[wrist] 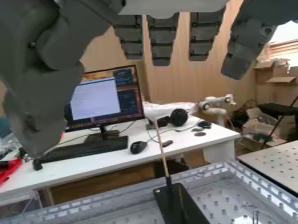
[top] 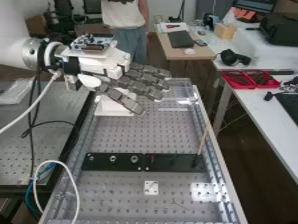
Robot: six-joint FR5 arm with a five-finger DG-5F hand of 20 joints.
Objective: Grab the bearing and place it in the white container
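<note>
In the high view the hand point(top: 136, 82) hangs above the far part of the perforated bench, its fingers stretched out and open, holding nothing. Several small round metal parts, among them a bearing point(top: 134, 159), sit on the left half of a black plate point(top: 174, 162) across the bench's middle, well nearer than the hand. Below the hand stands a white container-like object point(top: 112, 107), partly covered by the fingers; its inside is hidden. The wrist view has the hand point(wrist: 163, 40) with straight, spread fingers and the thumb apart, and the black plate's end point(wrist: 178, 202) farther below.
A thin stick point(top: 203, 142) rises from the black plate's right end. A small white square plate point(top: 151, 188) lies nearer on the bench. Metal rails point(top: 211, 145) edge the bench. Cables hang at the left. Red trays point(top: 249, 79) rest on a white side table.
</note>
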